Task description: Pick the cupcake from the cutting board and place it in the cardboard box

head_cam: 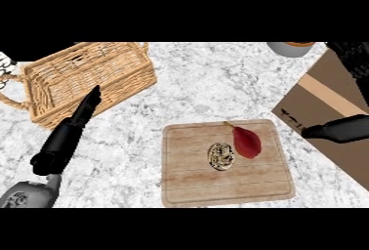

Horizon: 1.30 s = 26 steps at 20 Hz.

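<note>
A cupcake (pixel 222 156), seen from above as a pale oval, sits in the middle of the wooden cutting board (pixel 187 185). The cardboard box (pixel 324 97), brown with a tan tape strip, lies at the right edge of the counter. My right hand (pixel 337 130) hovers over the box's near side with its fingers straight and pointing left toward the board, holding nothing. My left hand (pixel 71 134) rests at the left, fingers straight and pointing up across the corner of a wicker basket.
A red fruit lies on the board just right of the cupcake. The wicker basket (pixel 108 63) stands at the upper left. A grey cup (pixel 291 48) and a dark object (pixel 355 61) are at the top right.
</note>
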Each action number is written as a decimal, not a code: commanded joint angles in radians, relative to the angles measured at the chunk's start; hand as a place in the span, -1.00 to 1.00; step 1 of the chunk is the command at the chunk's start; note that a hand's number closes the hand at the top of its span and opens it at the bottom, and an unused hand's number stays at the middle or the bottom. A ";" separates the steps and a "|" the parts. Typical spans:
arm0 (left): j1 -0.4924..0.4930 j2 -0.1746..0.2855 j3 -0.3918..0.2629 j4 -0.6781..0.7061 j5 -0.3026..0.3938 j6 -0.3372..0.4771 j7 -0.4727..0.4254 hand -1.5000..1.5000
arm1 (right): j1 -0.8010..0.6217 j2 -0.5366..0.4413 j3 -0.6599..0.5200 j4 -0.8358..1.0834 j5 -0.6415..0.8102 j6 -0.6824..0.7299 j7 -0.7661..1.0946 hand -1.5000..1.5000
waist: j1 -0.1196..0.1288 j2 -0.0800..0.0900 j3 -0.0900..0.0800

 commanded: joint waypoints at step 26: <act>-0.057 -0.005 0.057 0.030 -0.024 -0.139 -0.021 0.00 | -0.083 -0.018 0.598 -0.429 0.707 0.469 0.467 -1.00 | 0.032 0.007 0.004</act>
